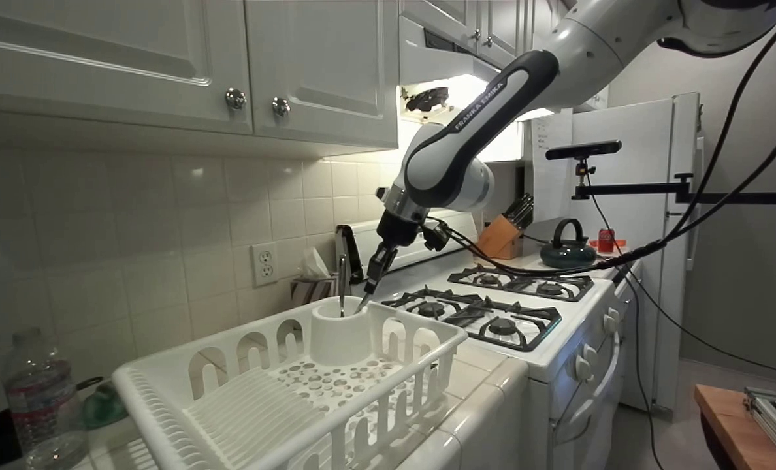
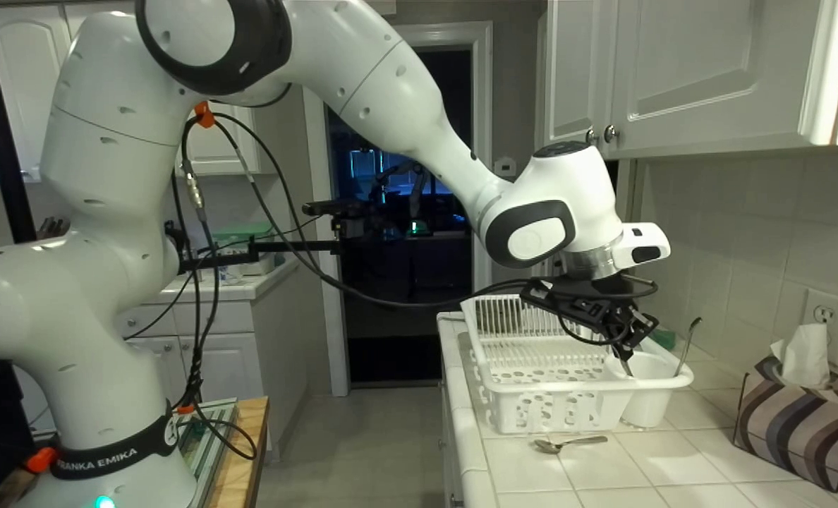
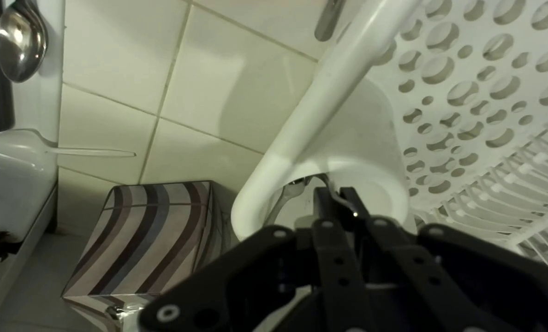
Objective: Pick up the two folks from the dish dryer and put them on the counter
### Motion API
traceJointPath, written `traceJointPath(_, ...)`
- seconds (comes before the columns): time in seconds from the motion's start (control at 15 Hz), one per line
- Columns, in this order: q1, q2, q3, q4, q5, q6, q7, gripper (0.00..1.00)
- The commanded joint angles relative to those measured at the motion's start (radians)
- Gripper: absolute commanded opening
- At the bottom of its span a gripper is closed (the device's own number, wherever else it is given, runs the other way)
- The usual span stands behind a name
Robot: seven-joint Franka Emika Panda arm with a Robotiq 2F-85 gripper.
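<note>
One metal utensil [image 3: 333,192], slim and shiny with a curving handle, is pinched between the narrow black fingers [image 3: 322,203] of the tilted gripper [image 3: 339,200], which is closed upon it. Below them a short length of it slants into the cutlery cup [image 1: 341,343], smooth, white and tapered, with a rounded lip. Another utensil [image 2: 687,346], equally glossy, leans in the same cup near the gripper, its tip curled. Whether either is a fork cannot be told, as their lower ends are hidden. Under the gripper spreads the white dish rack [image 2: 532,386]: arched openings in its walls, round holes dotting its floor, ribs in rows at the end away from the gripper. Outside the rack, lower than the gripper, a metal spoon [image 2: 549,446] with an oval bowl lies on the counter [image 2: 525,476] of glossy, pale square tiles. Past the cup from the gripper stands a tissue box [image 2: 793,430] with curving brown and grey stripes, a crumpled white tissue [image 2: 805,355] poking from its top.
</note>
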Motion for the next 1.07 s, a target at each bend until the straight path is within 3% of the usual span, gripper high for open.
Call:
traceJointPath(0.0,-0.011,0.025,0.013,0.027,0.027,0.009,-0.029,0.02)
traceJointPath(1.0,-0.049,-0.029,0.061,0.013,0.103,-0.008,-0.047,0.02)
